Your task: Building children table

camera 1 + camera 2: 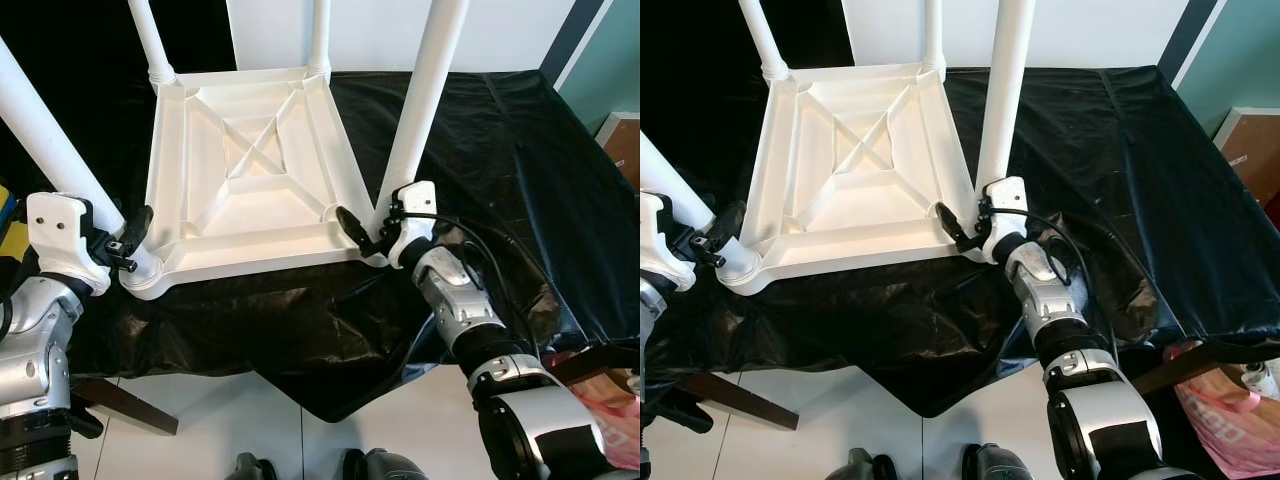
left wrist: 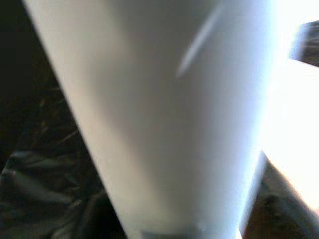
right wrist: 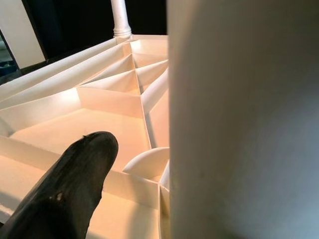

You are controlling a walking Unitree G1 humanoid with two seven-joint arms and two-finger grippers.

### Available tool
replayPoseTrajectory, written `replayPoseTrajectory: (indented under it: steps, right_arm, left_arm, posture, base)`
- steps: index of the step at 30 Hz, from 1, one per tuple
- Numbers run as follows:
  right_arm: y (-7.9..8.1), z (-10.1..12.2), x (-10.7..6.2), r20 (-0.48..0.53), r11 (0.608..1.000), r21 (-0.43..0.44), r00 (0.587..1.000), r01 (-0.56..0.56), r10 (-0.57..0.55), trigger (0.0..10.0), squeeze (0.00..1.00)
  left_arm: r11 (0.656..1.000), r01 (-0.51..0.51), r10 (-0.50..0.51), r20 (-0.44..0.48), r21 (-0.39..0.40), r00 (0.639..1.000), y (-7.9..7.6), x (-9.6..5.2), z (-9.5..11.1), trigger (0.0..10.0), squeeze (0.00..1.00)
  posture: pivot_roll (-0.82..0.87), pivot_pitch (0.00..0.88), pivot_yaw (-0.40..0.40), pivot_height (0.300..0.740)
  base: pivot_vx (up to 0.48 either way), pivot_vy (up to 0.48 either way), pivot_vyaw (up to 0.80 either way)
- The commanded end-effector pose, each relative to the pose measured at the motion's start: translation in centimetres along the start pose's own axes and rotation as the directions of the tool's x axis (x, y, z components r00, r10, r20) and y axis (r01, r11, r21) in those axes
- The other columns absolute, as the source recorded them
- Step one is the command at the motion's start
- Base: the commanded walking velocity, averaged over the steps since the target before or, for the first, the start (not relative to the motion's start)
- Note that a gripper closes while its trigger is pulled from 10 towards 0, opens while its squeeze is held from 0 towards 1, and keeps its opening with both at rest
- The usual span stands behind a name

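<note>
Closest to the robot are its two silver arms, one on each side of the little white table (image 1: 245,170). The table lies upside down on a worktop (image 1: 500,150) covered with a black sheet (image 1: 300,320), so its ribbed underside faces up and the legs can go in from above. All four legs stand in their corner holes, pointing up.

The left pincer (image 1: 128,245) is at the near left leg (image 1: 50,140), low down by its socket. One black finger (image 1: 135,228) sticks out beside the leg. The left wrist view is blurry with the leg right up close, so I cannot tell how wide this pincer is or if it squeezes the leg.

The right pincer (image 1: 368,235) is at the foot of the near right leg (image 1: 420,100). One black finger (image 3: 65,189) rests over the table's inner rim, and the leg sits in the gap between the fingers (it looks like a loose, open hold, not a tight squeeze). I think the arms are here to push or twist the legs firmly in.

Farther back stand the two far legs (image 1: 150,40), the right one against a white wall (image 1: 380,20), the left one against black.
</note>
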State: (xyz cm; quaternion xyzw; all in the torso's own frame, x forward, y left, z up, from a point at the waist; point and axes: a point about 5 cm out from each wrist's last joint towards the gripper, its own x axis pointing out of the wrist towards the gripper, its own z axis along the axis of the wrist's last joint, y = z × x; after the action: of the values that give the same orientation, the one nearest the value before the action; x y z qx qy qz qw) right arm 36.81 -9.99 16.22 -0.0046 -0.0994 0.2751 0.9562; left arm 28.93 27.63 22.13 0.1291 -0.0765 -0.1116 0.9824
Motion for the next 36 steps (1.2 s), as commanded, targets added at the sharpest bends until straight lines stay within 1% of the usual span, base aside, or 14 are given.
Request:
replayPoseTrajectory:
  steps: [1, 7, 8, 13, 15, 18, 19, 20, 22, 25, 28, 32, 34, 36]
  right_arm:
    - [0.3, -0.7, -0.4, -0.021, 1.0, -0.012, 1.0, -0.011, 0.011, 10.0, 0.0]
    - [-0.4, -0.7, -1.5, 0.003, 0.998, -0.03, 0.999, 0.05, -0.05, 10.0, 0.0]
    - [-0.5, -0.5, -1.7, 0.014, 0.997, -0.045, 0.998, 0.069, -0.068, 10.0, 0.0]
    - [-1.2, 1.0, -2.0, 0.092, 0.974, -0.068, 0.973, 0.218, -0.211, 10.0, 0.0]
    - [-1.2, 1.7, -2.0, 0.123, 0.969, -0.067, 0.966, 0.237, -0.228, 10.0, 0.0]
    - [-1.2, 3.1, -1.8, 0.187, 0.958, -0.068, 0.947, 0.278, -0.261, 10.0, 0.0]
    - [-1.2, 4.0, -1.6, 0.217, 0.952, -0.067, 0.935, 0.3, -0.279, 10.0, 0.0]
    - [-1.2, 4.0, -1.6, 0.217, 0.952, -0.067, 0.935, 0.3, -0.279, 10.0, 0.0]
    - [-1.4, 6.0, -1.1, 0.275, 0.941, -0.065, 0.912, 0.332, -0.302, 10.0, 0.0]
    - [-1.4, 6.5, -1.0, 0.285, 0.94, -0.064, 0.909, 0.335, -0.304, 10.0, 0.0]
    - [-1.3, 8.2, -0.5, 0.325, 0.937, -0.066, 0.895, 0.343, -0.305, 10.0, 0.0]
    - [-1.2, 8.6, -0.3, 0.333, 0.939, -0.065, 0.894, 0.338, -0.299, 10.0, 0.0]
    - [-1.0, 8.5, -0.2, 0.325, 0.942, -0.064, 0.9, 0.329, -0.292, 10.0, 0.0]
    - [-0.8, 8.3, -0.1, 0.316, 0.945, -0.062, 0.904, 0.322, -0.287, 10.0, 0.0]
  left_arm:
    - [1.0, -0.024, 0.024, -0.002, -0.019, 1.0, 0.3, 0.0, 0.0, 10.0, 1.0]
    - [0.999, 0.032, -0.031, -0.005, 0.015, 0.999, -0.3, 0.4, 0.1, 10.0, 1.0]
    - [0.997, 0.058, -0.058, -0.008, 0.051, 0.998, -0.5, 0.4, 0.2, 10.0, 0.0]
    - [0.979, 0.15, -0.151, 0.0, 0.136, 0.989, -0.5, 0.0, 1.8, 10.0, 0.0]
    - [0.977, 0.168, -0.17, 0.008, 0.134, 0.985, -0.4, -0.2, 2.3, 10.0, 0.0]
    - [0.958, 0.268, -0.271, 0.013, 0.104, 0.963, -0.9, -0.9, 3.2, 10.0, 0.0]
    - [0.928, 0.368, -0.367, -0.018, 0.066, 0.93, -1.8, -1.5, 3.1, 10.0, 0.0]
    - [0.928, 0.368, -0.367, -0.018, 0.066, 0.93, -1.8, -1.5, 3.1, 10.0, 0.0]
    - [0.853, 0.522, -0.521, -0.033, 0.026, 0.853, -3.5, -2.5, 3.1, 10.0, 0.0]
    - [0.849, 0.529, -0.528, -0.026, 0.005, 0.849, -3.6, -2.4, 3.1, 10.0, 0.0]
    - [0.804, 0.594, -0.594, -0.01, -0.006, 0.804, -4.2, -2.6, 3.6, 10.0, 0.0]
    - [0.816, 0.577, -0.578, -0.001, 0.01, 0.816, -4.0, -2.3, 3.9, 10.0, 0.0]
    - [0.851, 0.525, -0.525, -0.004, 0.03, 0.851, -2.8, -2.1, 4.0, 10.0, 0.0]
    - [0.862, 0.506, -0.506, 0.016, 0.026, 0.862, -2.1, -2.3, 4.6, 10.0, 0.0]
  posture:
    - [-0.02, 0.139, -0.048, 0.74]
    - [-0.03, 0.145, -0.045, 0.74]
    - [-0.03, 0.147, -0.045, 0.74]
    - [-0.04, 0.149, -0.048, 0.74]
    - [-0.03, 0.148, -0.051, 0.74]
    - [-0.02, 0.15, -0.055, 0.74]
    - [-0.02, 0.151, -0.057, 0.74]
    - [-0.02, 0.151, -0.057, 0.74]
    - [-0.01, 0.149, -0.063, 0.74]
    - [-0.01, 0.149, -0.063, 0.74]
    - [0.0, 0.142, -0.07, 0.74]
    - [0.0, 0.137, -0.072, 0.74]
    - [0.01, 0.132, -0.076, 0.74]
    - [0.01, 0.129, -0.077, 0.74]
  base:
    - [0.0, 0.0, 0.0]
    - [0.0, 0.0, 0.0]
    - [0.0, 0.0, 0.0]
    - [0.0, 0.0, 0.0]
    - [0.0, 0.0, 0.0]
    - [0.0, 0.0, 0.0]
    - [0.0, 0.0, 0.0]
    - [0.0, 0.0, 0.0]
    - [0.0, 0.0, 0.0]
    - [0.0, 0.0, 0.0]
    - [0.0, 0.0, 0.0]
    - [0.0, 0.0, 0.0]
    - [0.0, 0.0, 0.0]
    - [0.0, 0.0, 0.0]
